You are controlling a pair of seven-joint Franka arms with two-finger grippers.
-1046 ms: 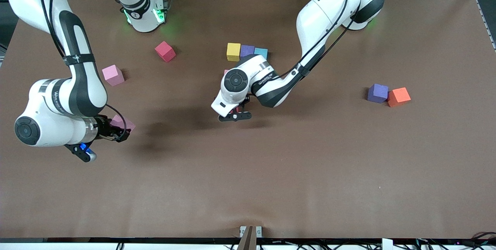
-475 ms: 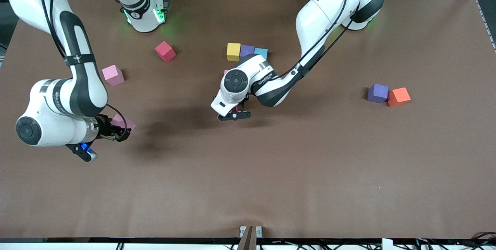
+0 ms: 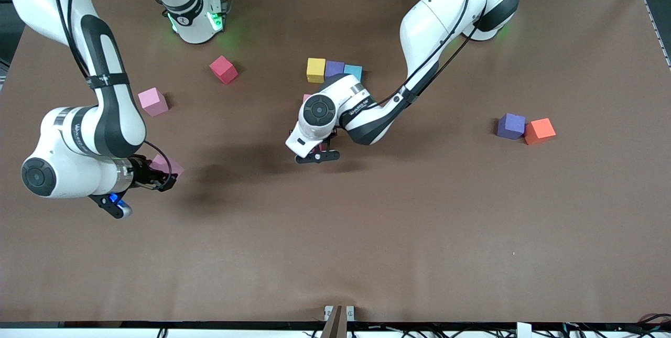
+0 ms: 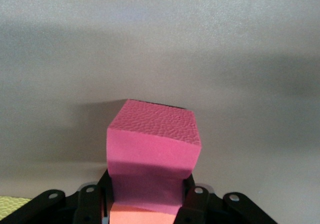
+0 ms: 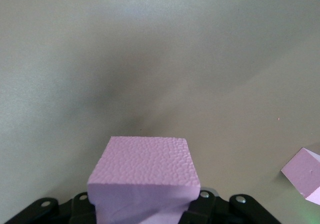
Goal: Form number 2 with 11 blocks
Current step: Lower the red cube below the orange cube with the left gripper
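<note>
My left gripper point(image 4: 145, 204) is clamped on a magenta block point(image 4: 152, 151) sitting squarely between its jaws. My right gripper point(image 5: 142, 209) is clamped on a pink block point(image 5: 145, 181), likewise centred.

Left arm point(image 3: 361, 112) hides the digit's lower rows; perhaps more cubes.

The table point(image 3: 367, 233) is bare across its whole half nearer the front camera, so a gripper could pass freely there. Farther from the camera, obstacles are a yellow, purple and light blue row point(image 3: 334, 69) mid-table with the left arm point(image 3: 367, 112) just beside it, nearer the camera. A red cube point(image 3: 224, 69) and pink cube point(image 3: 153, 101) lie toward the right arm's end, a purple-and-orange pair point(image 3: 525, 128) toward the left arm's.
</note>
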